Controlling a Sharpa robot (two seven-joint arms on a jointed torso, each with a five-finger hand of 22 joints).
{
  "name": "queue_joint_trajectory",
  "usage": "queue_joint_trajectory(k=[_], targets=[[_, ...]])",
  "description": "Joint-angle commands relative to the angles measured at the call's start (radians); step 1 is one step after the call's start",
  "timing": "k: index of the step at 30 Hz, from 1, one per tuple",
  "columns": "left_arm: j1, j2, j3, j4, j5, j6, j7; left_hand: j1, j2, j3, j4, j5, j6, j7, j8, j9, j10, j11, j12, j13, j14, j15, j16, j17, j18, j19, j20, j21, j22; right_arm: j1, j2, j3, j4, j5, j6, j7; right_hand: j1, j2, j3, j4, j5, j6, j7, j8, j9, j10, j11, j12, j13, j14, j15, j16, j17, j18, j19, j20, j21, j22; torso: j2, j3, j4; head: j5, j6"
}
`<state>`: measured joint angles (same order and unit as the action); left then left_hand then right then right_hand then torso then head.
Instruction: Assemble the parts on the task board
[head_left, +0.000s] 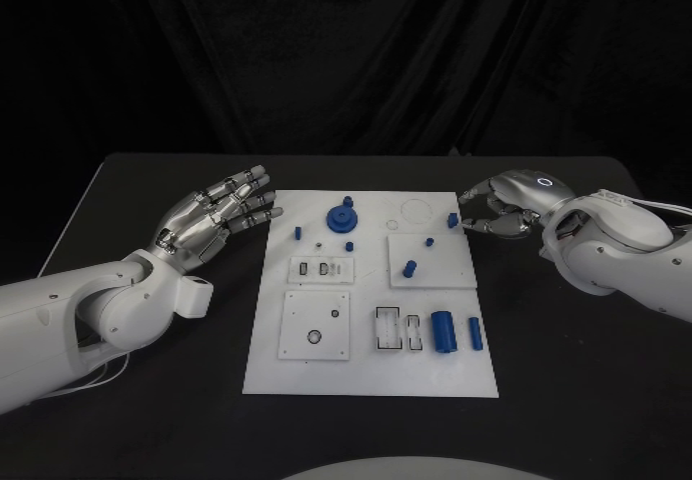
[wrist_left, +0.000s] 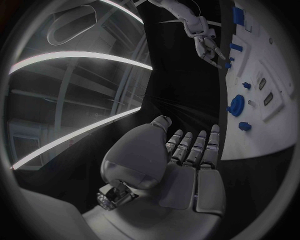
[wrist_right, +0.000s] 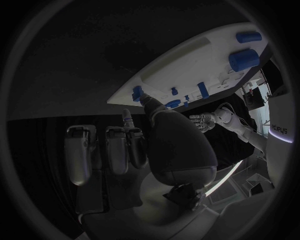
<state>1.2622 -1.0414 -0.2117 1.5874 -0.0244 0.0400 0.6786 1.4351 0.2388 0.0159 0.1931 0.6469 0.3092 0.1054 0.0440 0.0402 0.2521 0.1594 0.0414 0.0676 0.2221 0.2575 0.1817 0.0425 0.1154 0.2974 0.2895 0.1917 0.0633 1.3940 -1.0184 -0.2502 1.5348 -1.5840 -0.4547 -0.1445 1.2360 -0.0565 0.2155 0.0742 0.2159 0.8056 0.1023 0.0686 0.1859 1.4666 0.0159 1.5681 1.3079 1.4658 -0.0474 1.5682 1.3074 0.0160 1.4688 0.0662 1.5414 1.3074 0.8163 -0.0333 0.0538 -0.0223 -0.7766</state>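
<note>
A flat white rectangular task board (head_left: 369, 375) lies in the middle of the black bench (head_left: 577, 400). Small blue plastic parts are scattered on it. A round blue gear-like part (head_left: 342, 218) stands near the far left of the board, with a small blue peg (head_left: 299, 233) to its left. A short blue pin (head_left: 410, 267) sits on a raised white square near the board's centre right. Two blue cylinders, a thick one (head_left: 444, 332) and a thin one (head_left: 476, 333), lie side by side at the near right.

At the far right edge of the board, the silver right hand (head_left: 490, 210) hovers beside a small blue part (head_left: 451, 220), holding nothing. The silver left hand (head_left: 216, 215) hovers just left of the board, fingers spread, holding nothing.
</note>
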Motion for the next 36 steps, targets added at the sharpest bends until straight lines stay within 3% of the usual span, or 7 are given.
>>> queue_joint_trajectory(k=[1,14,36], targets=[[-0.002,-0.001,0.001,0.001,-0.002,0.017,0.144,-0.008,0.000,0.006,0.002,0.003,0.002,0.007,-0.001,0.001,0.000,-0.004,-0.003,0.001,-0.002,0.006,0.003,0.001,-0.019,0.008,0.002,0.006,0.002,-0.007,0.004,0.001,-0.006,-0.002,-0.006,-0.026,0.010,-0.003,-0.006,0.003,-0.011,0.003,0.007,0.003,-0.001,0.104,-0.002,0.003,0.263,0.105,-0.002,0.003,0.263,-0.004,0.077,-0.005,-0.006,0.243,-0.001,-0.0020,0.0022,-0.001,-0.001],[-0.003,-0.002,0.001,0.000,-0.002,0.018,0.143,-0.008,0.000,0.006,0.002,0.003,0.002,0.007,-0.001,0.001,0.000,-0.004,-0.003,0.001,-0.002,0.006,0.003,0.001,-0.019,0.008,0.002,0.006,0.002,-0.018,0.026,0.001,-0.028,-0.002,0.000,-0.019,0.014,-0.006,-0.009,0.006,-0.023,0.006,0.010,0.004,-0.002,0.104,0.001,0.003,0.263,0.105,0.000,0.003,0.263,-0.003,0.075,-0.003,-0.010,0.241,0.000,-0.0018,0.0007,0.004,-0.001],[-0.005,0.001,0.001,-0.005,-0.002,0.023,0.139,-0.008,0.000,0.006,0.002,0.003,0.002,0.007,-0.001,0.001,0.000,-0.004,-0.003,0.001,-0.002,0.006,0.003,0.001,-0.019,0.008,0.002,0.006,0.002,-0.025,0.061,0.001,-0.059,-0.002,-0.003,-0.001,0.035,-0.003,-0.009,0.005,-0.017,0.030,0.018,0.015,0.000,0.104,0.007,0.003,0.263,0.105,0.006,0.003,0.263,-0.001,0.071,0.002,-0.016,0.238,0.000,-0.0023,0.0007,0.009,-0.014]])
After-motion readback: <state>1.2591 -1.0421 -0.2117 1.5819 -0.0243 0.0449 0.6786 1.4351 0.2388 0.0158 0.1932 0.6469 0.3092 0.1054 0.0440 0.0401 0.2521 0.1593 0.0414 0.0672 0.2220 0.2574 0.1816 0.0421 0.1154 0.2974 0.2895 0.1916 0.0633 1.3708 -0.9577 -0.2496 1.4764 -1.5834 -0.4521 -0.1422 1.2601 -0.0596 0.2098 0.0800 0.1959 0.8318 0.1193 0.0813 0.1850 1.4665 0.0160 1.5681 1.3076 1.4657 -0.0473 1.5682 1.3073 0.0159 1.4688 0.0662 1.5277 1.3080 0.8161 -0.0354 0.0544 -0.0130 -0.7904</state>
